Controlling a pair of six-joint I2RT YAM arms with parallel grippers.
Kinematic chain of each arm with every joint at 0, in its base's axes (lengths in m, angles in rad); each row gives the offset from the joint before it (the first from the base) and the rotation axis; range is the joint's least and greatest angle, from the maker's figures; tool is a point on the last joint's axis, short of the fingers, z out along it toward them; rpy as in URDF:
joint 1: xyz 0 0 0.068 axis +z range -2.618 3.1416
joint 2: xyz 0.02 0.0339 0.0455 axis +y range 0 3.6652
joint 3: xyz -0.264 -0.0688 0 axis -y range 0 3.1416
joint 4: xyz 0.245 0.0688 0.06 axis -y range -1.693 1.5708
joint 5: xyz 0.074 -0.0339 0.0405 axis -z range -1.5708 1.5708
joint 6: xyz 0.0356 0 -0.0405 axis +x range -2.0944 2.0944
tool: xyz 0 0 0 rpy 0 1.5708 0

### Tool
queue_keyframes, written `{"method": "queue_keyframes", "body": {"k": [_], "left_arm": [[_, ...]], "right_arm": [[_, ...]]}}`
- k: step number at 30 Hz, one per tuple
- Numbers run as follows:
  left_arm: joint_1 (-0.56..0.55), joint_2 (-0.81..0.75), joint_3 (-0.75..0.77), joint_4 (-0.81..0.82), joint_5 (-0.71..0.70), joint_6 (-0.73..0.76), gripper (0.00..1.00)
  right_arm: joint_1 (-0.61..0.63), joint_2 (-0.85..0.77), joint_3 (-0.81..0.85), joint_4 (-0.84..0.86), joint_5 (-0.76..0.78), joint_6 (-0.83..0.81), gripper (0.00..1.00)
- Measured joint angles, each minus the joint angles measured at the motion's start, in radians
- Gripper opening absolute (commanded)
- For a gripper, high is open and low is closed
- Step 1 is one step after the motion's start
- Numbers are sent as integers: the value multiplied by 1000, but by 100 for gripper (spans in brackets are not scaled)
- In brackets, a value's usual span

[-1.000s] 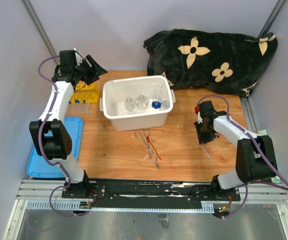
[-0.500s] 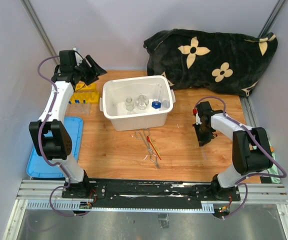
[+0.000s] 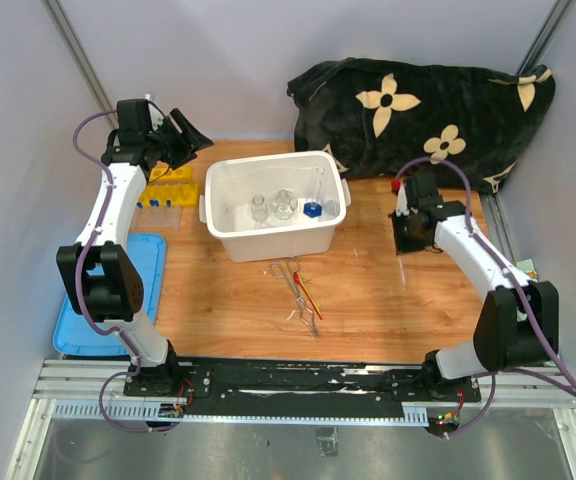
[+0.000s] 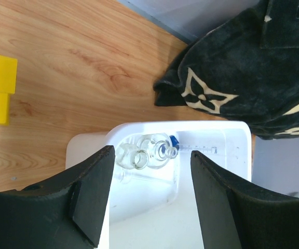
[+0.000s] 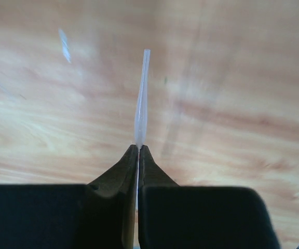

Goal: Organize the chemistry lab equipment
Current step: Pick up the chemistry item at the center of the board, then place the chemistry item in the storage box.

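Right wrist, right hand [image 5: 138,148] clamped on thin clear strip [image 5: 141,98], moved farther back, left hand [image 4: 151,168] unchanged, agape.

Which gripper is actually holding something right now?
The right gripper: its jaws are shut on a thin translucent stick that pokes out in front of them. The left gripper is open and empty.

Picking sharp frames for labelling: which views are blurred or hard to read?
Right wrist: the wooden table is smeared, though the thin translucent stick in the shut right gripper looks crisp. Left wrist: sharp on the white bin and blanket. Top: evenly lit, but the glassware in the bin is too small to read.
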Motion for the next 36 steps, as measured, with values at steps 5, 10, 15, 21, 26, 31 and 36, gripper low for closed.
{"method": "queue_keyframes", "body": {"k": [5, 10, 15, 21, 26, 31, 36], "left_arm": [[0, -1, 0, 0, 0, 0, 64], [0, -16, -3, 0, -1, 0, 64], [0, -45, -23, 0, -2, 0, 65], [0, -63, -54, 0, -2, 0, 65], [0, -72, -60, 0, -3, 0, 65], [0, -101, -64, 1, -11, 0, 65], [0, -115, -64, 2, -11, 0, 65]], "right_arm": [[0, -55, 259, 11, -49, -13, 1], [31, -16, 506, 22, -102, -66, 1], [162, 80, 686, 93, -117, -171, 1], [329, 259, 856, 148, -225, -324, 2], [442, 403, 964, 123, -324, -453, 2], [522, 519, 1027, 60, -368, -579, 2], [554, 598, 1000, 14, -388, -642, 1]]}}
